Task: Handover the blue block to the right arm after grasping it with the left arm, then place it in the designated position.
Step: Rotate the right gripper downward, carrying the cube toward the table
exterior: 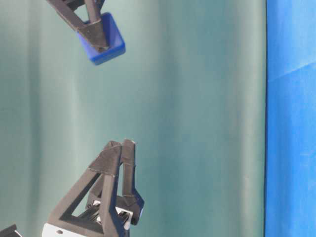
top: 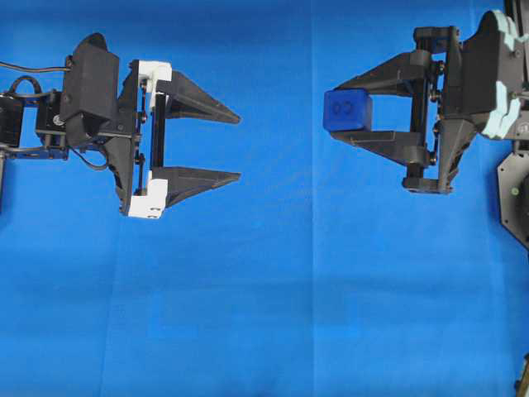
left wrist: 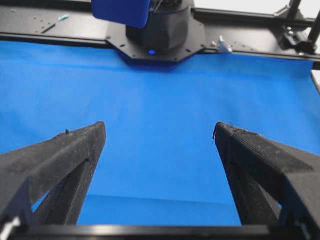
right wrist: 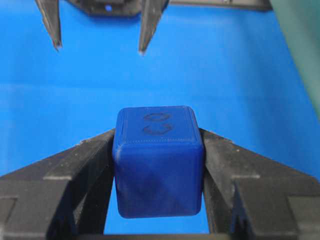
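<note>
Your right gripper (top: 351, 110) has the blue block (top: 347, 110) pinched between its two fingertips, one finger on each side of the cube, and the cube sits right at the tips, sticking out a little past them. From the right wrist camera you see the block (right wrist: 158, 161) filling the gap between the black fingers (right wrist: 65, 175), its top face marked with two faint oval rings. The block is off the blue cloth (top: 273, 314), held in the air on the right half of the scene, toward the far side.

Your left gripper (top: 238, 147) stands spread wide with nothing between its fingers. It points to the right, toward the block, but the two grippers are well apart with bare cloth between them. Its white bracket pieces (top: 153, 73) show at the base of each finger. In the left wrist view the two fingers (left wrist: 75, 150) frame open cloth, and the block (left wrist: 121, 12) shows at the top edge, in front of the right arm's base (left wrist: 160, 35).

In the table-level view the block (exterior: 106, 42) sits at the upper left in the right gripper's tips (exterior: 96, 37), with the left gripper (exterior: 121, 145) below it, against a green backdrop (exterior: 197, 123).
</note>
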Controlling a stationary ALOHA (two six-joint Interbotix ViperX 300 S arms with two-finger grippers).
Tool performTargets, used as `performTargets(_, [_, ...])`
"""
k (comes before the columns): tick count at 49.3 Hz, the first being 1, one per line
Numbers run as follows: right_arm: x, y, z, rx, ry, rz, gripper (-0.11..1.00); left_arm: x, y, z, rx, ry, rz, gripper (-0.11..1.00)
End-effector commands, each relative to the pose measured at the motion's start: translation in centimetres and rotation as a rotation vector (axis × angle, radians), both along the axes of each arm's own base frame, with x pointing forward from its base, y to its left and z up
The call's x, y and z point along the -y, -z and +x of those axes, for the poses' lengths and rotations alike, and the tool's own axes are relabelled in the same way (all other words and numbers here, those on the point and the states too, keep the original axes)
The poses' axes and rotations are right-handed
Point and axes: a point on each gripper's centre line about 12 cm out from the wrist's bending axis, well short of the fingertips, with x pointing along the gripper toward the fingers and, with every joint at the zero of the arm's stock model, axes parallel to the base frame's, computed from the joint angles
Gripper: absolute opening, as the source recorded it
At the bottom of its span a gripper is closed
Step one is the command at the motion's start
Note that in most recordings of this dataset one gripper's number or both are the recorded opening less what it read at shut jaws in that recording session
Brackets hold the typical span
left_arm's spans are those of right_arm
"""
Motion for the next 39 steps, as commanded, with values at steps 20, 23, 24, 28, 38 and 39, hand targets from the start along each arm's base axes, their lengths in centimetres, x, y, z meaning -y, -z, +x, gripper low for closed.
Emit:
performTargets(20, [-1.2, 1.6, -1.2, -0.194, 0.059, 0.022, 0.40, 0.1, -1.5, 0.1, 0.041, 0.003, 0.004, 0.93])
performTargets(23, [-1.3, 1.8, -1.4, -0.215, 0.063, 0.025, 0.40, 0.1, -1.6, 0.1, 0.045, 0.003, 0.004, 0.93])
performTargets(24, [-1.3, 1.9, -1.4, -0.222, 0.064, 0.025, 0.40, 0.1, -1.5, 0.1, 0.043, 0.003, 0.004, 0.93])
performTargets(28, [-1.5, 2.0, -1.5, -0.231, 0.063, 0.024, 0.40, 0.1, -1.5, 0.1, 0.043, 0.005, 0.006, 0.93])
performTargets(38, [-1.5, 2.0, -1.5, -0.232, 0.061, 0.023, 0.40, 0.1, -1.4, 0.1, 0.040, 0.003, 0.004, 0.93])
performTargets(39, [-1.5, 2.0, -1.5, -0.232, 0.061, 0.023, 0.40, 0.1, -1.4, 0.1, 0.040, 0.004, 0.003, 0.93])
